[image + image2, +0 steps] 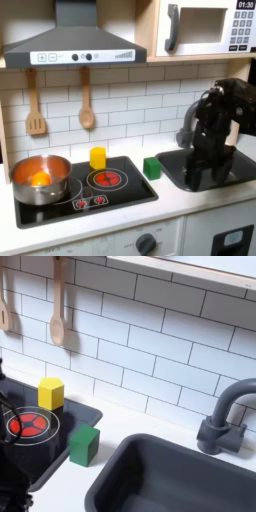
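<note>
In the first exterior view my black arm reaches down over the dark sink [235, 175] at the right. The gripper [198, 172] hangs above the basin, dark against dark, so I cannot make out how its jaws stand or whether it holds anything. The nearest object is a green cube [152, 167] [84, 445] on the white counter between stove and sink, a short way to the first exterior view's left of the gripper. A yellow block [97, 157] [51, 393] stands at the back edge of the black cooktop [125, 195].
A metal pot [40, 180] holding something orange sits on the left burner. A red burner [107, 179] [27, 424] lies bare. A wooden spatula [35, 105] and spoon [86, 100] [58, 301] hang on the tile wall. A grey faucet [222, 421] stands behind the sink [170, 481].
</note>
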Controlling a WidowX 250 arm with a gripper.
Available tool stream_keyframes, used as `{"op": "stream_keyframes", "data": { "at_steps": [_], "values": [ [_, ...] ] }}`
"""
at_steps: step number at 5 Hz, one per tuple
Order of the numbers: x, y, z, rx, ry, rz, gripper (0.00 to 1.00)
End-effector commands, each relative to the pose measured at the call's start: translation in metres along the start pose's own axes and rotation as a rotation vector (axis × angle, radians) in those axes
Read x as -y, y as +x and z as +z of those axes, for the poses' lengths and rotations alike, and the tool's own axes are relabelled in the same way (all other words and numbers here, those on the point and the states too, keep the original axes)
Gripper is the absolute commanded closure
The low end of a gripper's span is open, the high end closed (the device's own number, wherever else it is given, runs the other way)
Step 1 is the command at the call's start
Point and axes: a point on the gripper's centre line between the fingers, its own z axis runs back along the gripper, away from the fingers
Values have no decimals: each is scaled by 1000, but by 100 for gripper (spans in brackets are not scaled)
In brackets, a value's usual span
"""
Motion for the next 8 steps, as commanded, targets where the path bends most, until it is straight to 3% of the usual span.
{"op": "stream_keyframes", "data": {
  "at_steps": [1,6,8],
  "values": [
    [-5,23,-1,32,6,-3,0],
    [-5,74,0,79,18,-7,0],
    [8,100,-10,72,17,-9,0]
  ]
}}
